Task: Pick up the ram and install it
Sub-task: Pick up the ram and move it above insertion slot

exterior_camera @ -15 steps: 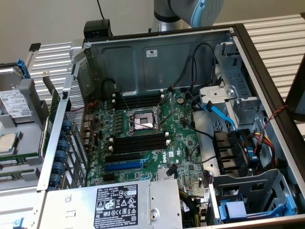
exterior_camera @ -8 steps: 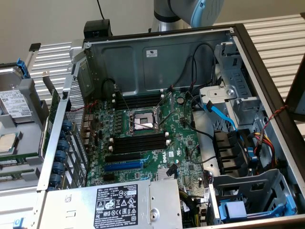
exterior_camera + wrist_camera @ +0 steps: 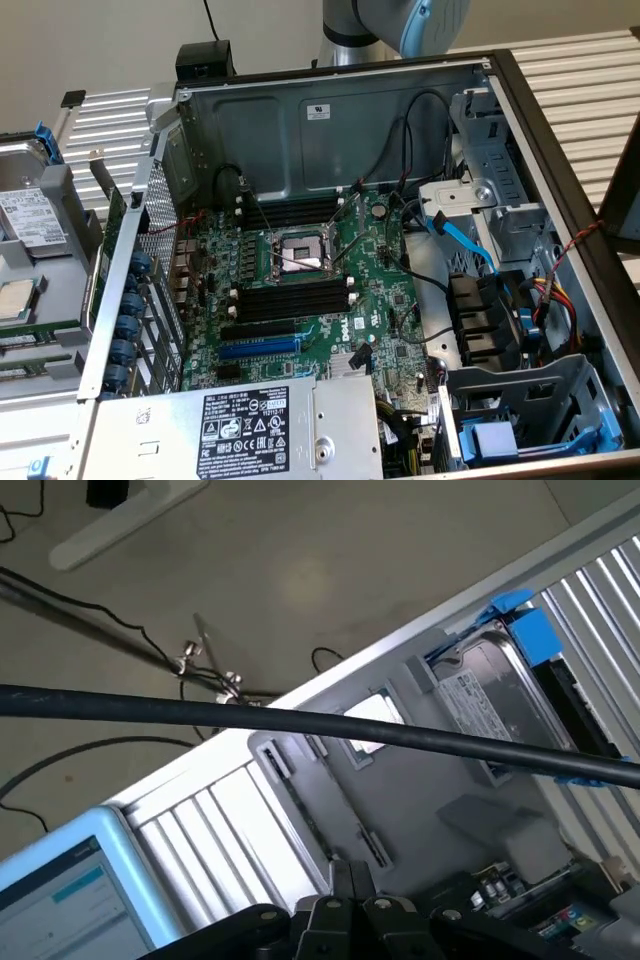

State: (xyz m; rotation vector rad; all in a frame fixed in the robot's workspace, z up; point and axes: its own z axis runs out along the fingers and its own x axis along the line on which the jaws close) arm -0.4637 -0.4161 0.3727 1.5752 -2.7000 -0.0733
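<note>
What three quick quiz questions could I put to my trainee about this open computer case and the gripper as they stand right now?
1. True or false: the gripper is shut on the ram.
2. What colour is the long expansion slot on the motherboard? A red, B blue, C white.
3. Fill in: the black memory slots lie in two banks, one on either side of the open CPU ____.
Key: 1 false, the gripper is shut with nothing in it; 2 B; 3 socket.
</note>
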